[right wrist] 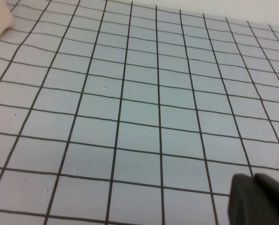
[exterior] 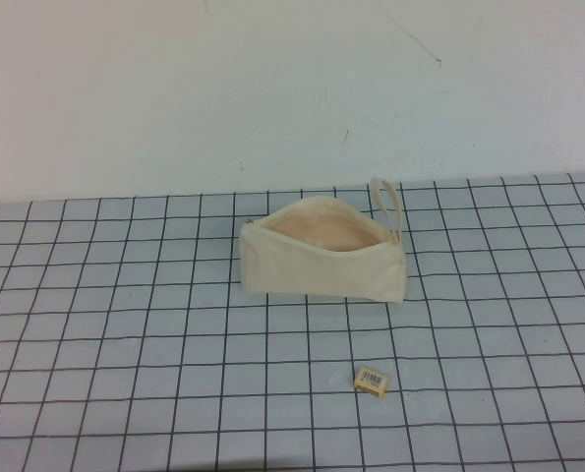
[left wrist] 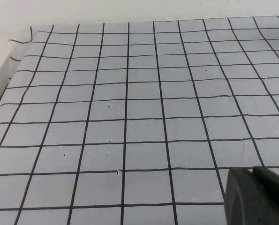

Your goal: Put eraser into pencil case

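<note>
The gridded counter [exterior: 125,393] carried just two obstacles: the pencil case [exterior: 321,267] standing mid-counter with its mouth gaping upward, and the eraser [exterior: 373,380] lying well apart on the near side. Bare counter lay between them and on every side. The left gripper [left wrist: 256,197] and right gripper [right wrist: 259,201] each showed only as a dark corner over bare grid.
</note>
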You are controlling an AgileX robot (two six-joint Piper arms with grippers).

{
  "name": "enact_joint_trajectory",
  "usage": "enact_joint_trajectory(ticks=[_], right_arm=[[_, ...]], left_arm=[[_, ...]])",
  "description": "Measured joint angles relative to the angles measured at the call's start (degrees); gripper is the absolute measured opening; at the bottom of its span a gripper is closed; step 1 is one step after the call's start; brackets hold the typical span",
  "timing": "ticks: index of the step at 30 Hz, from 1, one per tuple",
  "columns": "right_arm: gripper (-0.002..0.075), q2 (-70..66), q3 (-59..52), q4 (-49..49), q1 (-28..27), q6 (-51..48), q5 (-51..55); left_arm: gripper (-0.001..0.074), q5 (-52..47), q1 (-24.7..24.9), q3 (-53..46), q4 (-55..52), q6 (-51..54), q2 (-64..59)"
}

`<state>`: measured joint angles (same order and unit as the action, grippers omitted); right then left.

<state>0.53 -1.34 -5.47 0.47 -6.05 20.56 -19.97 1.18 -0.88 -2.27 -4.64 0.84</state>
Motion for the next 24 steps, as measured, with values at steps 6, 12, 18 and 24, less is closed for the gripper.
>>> enact_joint_trajectory(ticks=[6, 12, 18, 24], right_arm=[[-0.0001, 0.0, 0.0, 0.0, 0.0, 0.0, 0.0], [-0.0001, 0.0, 0.0, -0.2, 0.0, 0.0, 0.0], [-0.0001, 0.0, -0.3, -0.6, 0.0, 0.0, -4.9], [-0.0001, 0.0, -0.3, -1.1, 0.0, 0.0, -27.5]], left_arm=[[-0.0001, 0.0, 0.0, 0.0, 0.0, 0.0, 0.0], [-0.0001, 0.0, 0.0, 0.0, 0.0, 0.0, 0.0], [-0.0001, 0.0, 0.0, 0.0, 0.0, 0.0, 0.0], [-0.0001, 0.0, 0.0, 0.0, 0.0, 0.0, 0.0]])
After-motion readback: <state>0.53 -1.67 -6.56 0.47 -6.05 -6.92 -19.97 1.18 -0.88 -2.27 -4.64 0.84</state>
